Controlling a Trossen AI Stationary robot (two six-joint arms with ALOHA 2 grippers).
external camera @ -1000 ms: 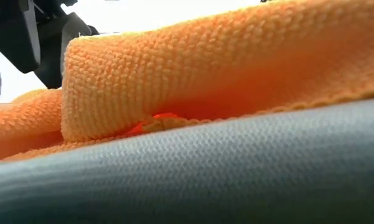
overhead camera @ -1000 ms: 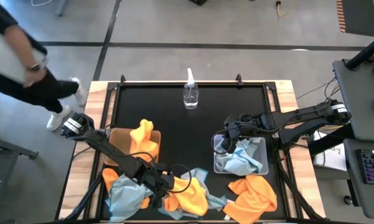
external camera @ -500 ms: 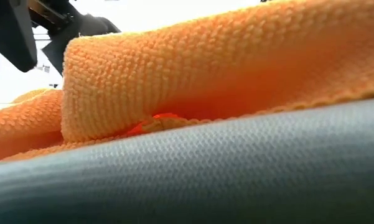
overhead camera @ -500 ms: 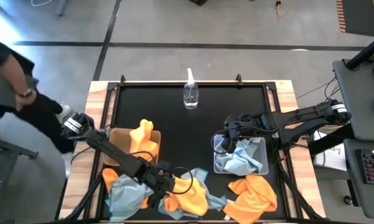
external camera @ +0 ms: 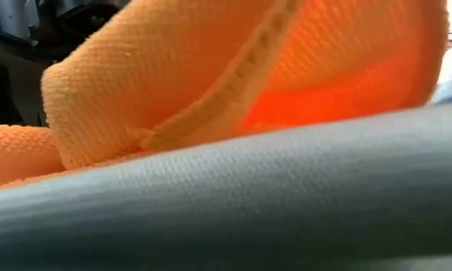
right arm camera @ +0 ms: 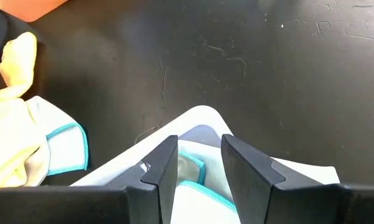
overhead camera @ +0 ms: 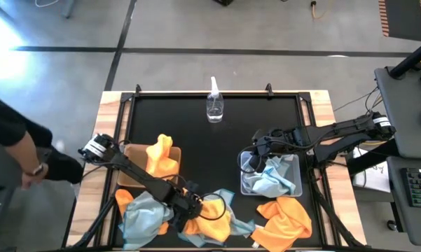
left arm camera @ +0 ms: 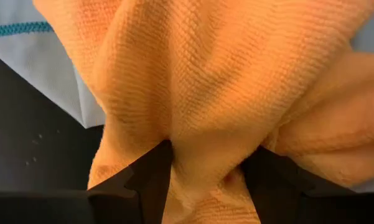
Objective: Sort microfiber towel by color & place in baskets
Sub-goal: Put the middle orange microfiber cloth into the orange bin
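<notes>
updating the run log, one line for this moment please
left gripper closing on bright orange microfiber towel | right gripper over translucent plastic basket

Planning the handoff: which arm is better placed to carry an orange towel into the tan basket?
The left. Its pincer is closing on an orange towel near the tan basket; the right pincer sits over the clear basket.

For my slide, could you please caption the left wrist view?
Left tool closing on a fold of orange microfiber towel above pale blue towels.
</notes>
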